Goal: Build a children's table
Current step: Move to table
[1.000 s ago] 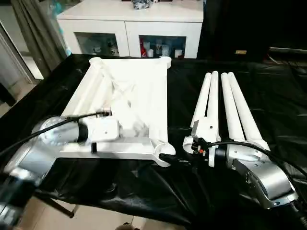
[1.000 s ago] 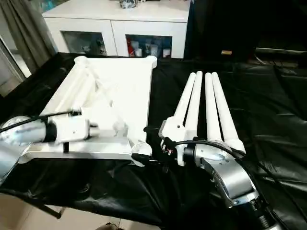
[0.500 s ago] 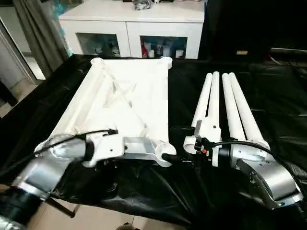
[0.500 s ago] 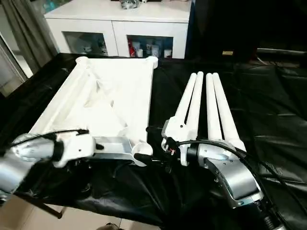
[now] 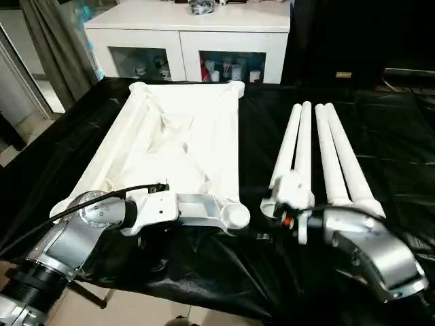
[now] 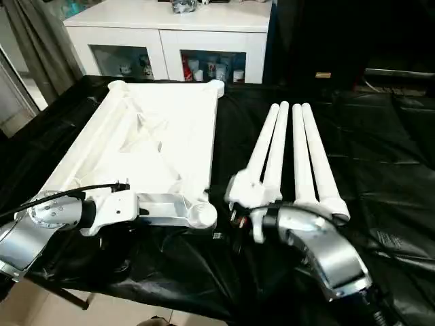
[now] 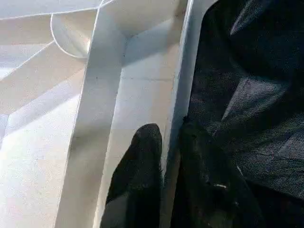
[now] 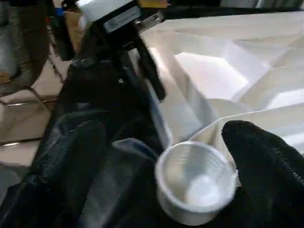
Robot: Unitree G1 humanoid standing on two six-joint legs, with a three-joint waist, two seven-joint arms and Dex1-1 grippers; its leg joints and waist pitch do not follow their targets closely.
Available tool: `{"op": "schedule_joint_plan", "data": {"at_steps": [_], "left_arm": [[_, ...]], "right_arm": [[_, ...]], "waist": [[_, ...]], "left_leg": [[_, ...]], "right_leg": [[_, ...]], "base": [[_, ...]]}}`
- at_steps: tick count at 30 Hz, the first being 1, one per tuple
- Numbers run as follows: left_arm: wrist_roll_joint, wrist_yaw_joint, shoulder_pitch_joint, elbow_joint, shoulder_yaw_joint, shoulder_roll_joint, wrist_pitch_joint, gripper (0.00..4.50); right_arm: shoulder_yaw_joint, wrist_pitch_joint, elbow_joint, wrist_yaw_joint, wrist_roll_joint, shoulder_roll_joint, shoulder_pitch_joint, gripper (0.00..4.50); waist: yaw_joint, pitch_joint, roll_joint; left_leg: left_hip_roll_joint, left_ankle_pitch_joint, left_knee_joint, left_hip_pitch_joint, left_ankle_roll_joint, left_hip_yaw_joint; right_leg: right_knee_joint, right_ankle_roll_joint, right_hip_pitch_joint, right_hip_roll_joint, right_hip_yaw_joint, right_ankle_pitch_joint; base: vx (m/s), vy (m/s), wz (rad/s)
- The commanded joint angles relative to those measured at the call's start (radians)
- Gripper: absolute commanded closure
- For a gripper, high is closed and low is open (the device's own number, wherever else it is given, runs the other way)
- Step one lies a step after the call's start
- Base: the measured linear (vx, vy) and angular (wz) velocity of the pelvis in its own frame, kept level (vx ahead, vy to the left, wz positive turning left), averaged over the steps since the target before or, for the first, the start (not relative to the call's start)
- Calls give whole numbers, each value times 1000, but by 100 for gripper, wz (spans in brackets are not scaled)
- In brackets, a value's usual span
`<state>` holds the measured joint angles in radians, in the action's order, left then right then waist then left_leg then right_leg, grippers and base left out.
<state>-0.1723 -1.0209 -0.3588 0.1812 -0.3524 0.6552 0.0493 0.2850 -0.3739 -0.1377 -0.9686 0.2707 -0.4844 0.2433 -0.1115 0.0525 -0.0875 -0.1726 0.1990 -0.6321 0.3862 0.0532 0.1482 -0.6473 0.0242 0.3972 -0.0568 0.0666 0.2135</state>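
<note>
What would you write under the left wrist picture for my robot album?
Left claw pinching the thin side wall of the upside-down white tabletop, one finger on each side, above the black cloth.

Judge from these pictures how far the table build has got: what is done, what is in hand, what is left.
Done: the tabletop lies underside up on the black sheet, and the four legs lie side by side beside it. In hand: the left gripper pinches the tabletop's near rim, one finger on each side, while the right gripper stands open around the near corner socket. Left: all four legs, since no socket holds one.
</note>
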Motion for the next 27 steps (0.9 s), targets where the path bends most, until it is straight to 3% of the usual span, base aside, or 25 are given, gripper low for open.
{"op": "schedule_joint_plan", "data": {"at_steps": [1,15,18,19,23,27], "left_arm": [[-17,13,-15,26,-4,9,5,399],[-72,31,-33,92,-34,11,-59,435],[-115,70,-20,62,-45,16,-94,436],[-129,83,-16,53,-48,18,-102,437],[-226,180,13,-23,-62,20,-113,438],[-272,208,49,-111,-75,-1,-97,438]], "right_arm": [[15,-19,-22,-20,10,-12,15,7],[30,-28,-14,-33,0,-5,35,7],[32,-28,-17,-27,0,-4,31,7],[32,-28,-18,-25,-1,-2,30,7],[28,-26,-18,-13,-2,7,25,7],[29,-24,-17,-4,-2,16,21,7]], "waist": [[-1,-63,9],[9,-63,9],[8,-64,6],[7,-64,-2],[10,-63,-4],[10,-64,-4]], "left_leg": [[-53,207,86,-9,-29,-20],[-52,208,87,-8,-27,-20],[-53,207,87,-8,-27,-20],[-54,214,87,-9,-25,-22],[-55,236,90,-8,-19,-24],[-54,238,90,-7,-20,-24]], "right_leg": [[93,165,-45,-89,-59,234],[96,150,-43,-90,-59,269],[97,150,-43,-90,-60,260],[96,151,-42,-90,-60,260],[97,149,-43,-89,-58,264],[99,148,-42,-88,-59,268]], "base": [[0,0,0],[0,0,0],[0,0,0],[0,0,0],[0,0,0],[0,0,0]]}}
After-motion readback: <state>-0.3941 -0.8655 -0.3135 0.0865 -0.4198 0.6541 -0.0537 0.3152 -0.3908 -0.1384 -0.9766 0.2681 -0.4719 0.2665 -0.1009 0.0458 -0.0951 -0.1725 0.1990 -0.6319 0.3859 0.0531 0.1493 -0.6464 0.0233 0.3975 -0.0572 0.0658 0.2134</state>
